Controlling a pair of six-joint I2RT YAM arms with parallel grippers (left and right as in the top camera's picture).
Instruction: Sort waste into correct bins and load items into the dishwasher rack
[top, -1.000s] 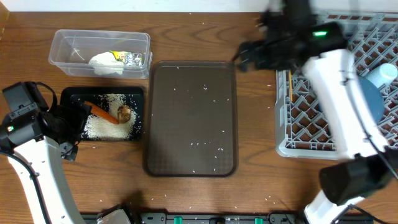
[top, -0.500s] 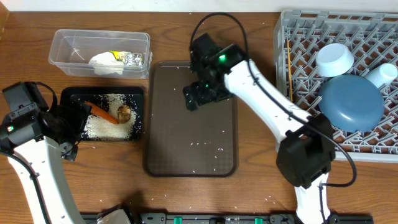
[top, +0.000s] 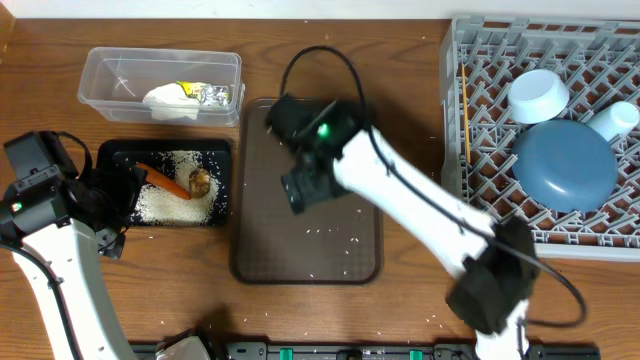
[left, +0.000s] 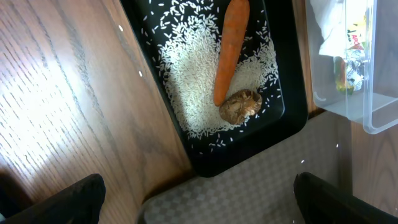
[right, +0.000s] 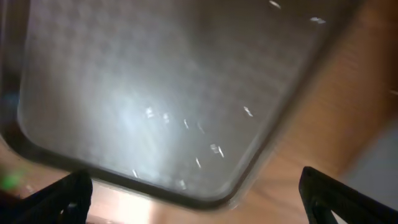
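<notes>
Left gripper: jaws wide apart, empty, hovering just short of the black tray. Straight ahead of it in that tray: carrot lying on a patch of rice, brown lump touching the carrot's tip. Ahead and to its right in the wrist view, clear tub holds tissue and foil wrapper.

Right gripper: fingers spread, nothing held, over the serving tray. Only stray grains under it.

Rack sits well apart from the right gripper. It holds blue dish, white cup and light blue cup, with chopsticks along the edge nearest that gripper.
</notes>
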